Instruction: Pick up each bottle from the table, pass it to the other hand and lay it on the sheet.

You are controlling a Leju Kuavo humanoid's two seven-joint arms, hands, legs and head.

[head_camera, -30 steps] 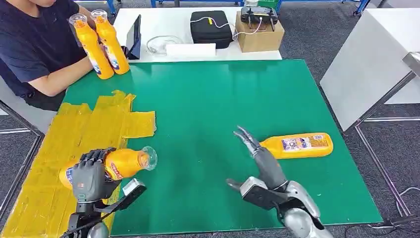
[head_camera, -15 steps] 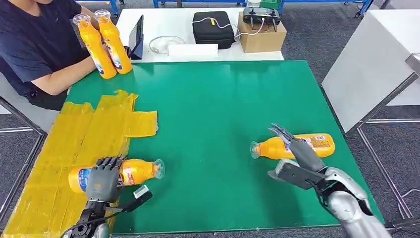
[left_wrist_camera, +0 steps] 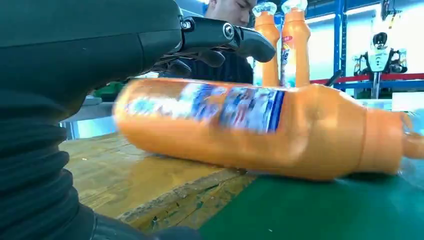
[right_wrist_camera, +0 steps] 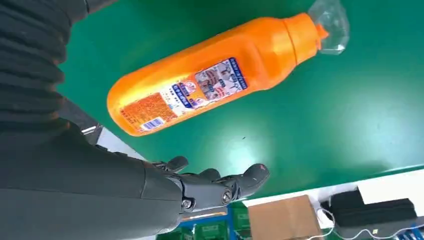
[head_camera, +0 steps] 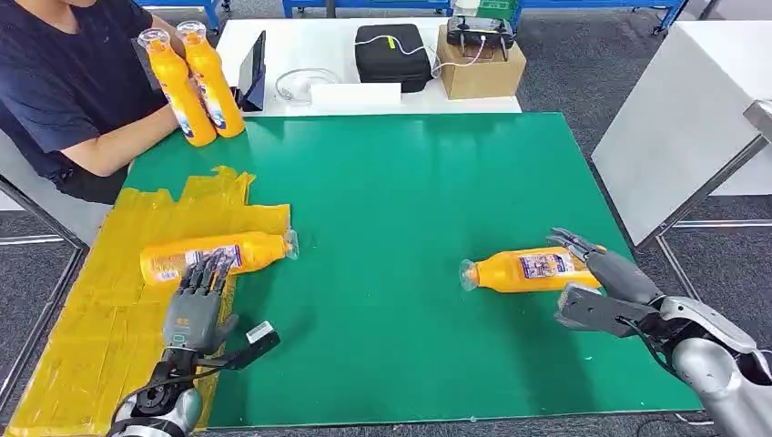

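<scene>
The left hand (head_camera: 193, 314) has let go: its fingers (head_camera: 208, 273) now lie spread and empty just in front of the bottle (head_camera: 214, 256), which has left the grip and rests on its side on the yellow sheet (head_camera: 109, 309). The right hand (head_camera: 612, 289), fingers apart, has drawn back beside the second bottle (head_camera: 530, 269) lying on the green desk (head_camera: 410, 182).

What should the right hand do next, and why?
Probably close on the bottle lying on the green table. The right hand is open beside its base, fingers not around it, while the left hand is open next to a bottle on the sheet.
</scene>
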